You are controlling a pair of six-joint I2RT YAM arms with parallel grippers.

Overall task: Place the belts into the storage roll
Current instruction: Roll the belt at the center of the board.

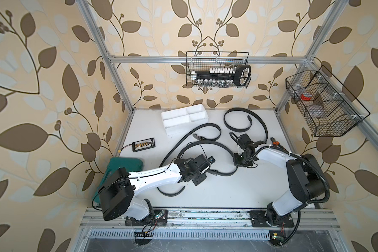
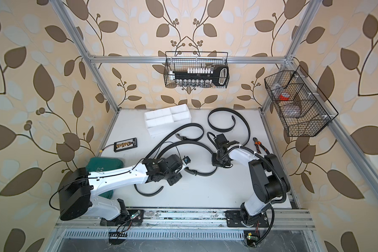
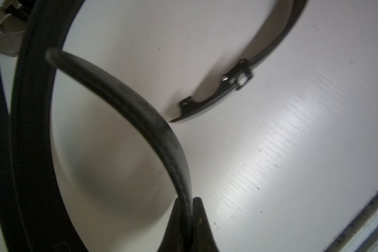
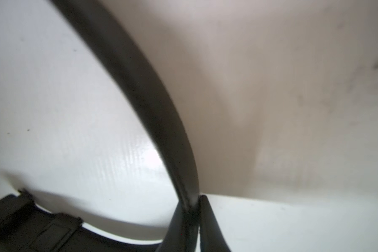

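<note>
Looking down in both top views, the storage roll (image 1: pixel 177 130) (image 2: pixel 162 130) sits at the far side of the table (image 1: pixel 238 196), and all four compartments look bare (no black shows inside any of them). The three belts (image 1: pixel 236 131) (image 2: pixel 220 131) lie loose on the table in open curves, one passing near the tray's front wall, none inside it. The left arm (image 1: pixel 153 175) and the right arm (image 1: pixel 271 153) both reach into the tangle at mid-table; their jaws are hidden beneath the wrists here.

In the left wrist view, the left gripper (image 3: pixel 191 201) is clenched on a belt strap (image 3: pixel 140 104) that stands on edge and bends away from it. A buckle end (image 3: pixel 238 76) lies on the table beyond, apart from the grip.

In the right wrist view, the right gripper (image 4: pixel 191 205) is pinched tight on a strap section (image 4: pixel 140 87) that curves away over the table. Whether both grippers hold the same belt I cannot tell.

By my reading, the task is at its very start. No belt is stored, and all three must yet be gathered, carried and seated in the compartments.
</note>
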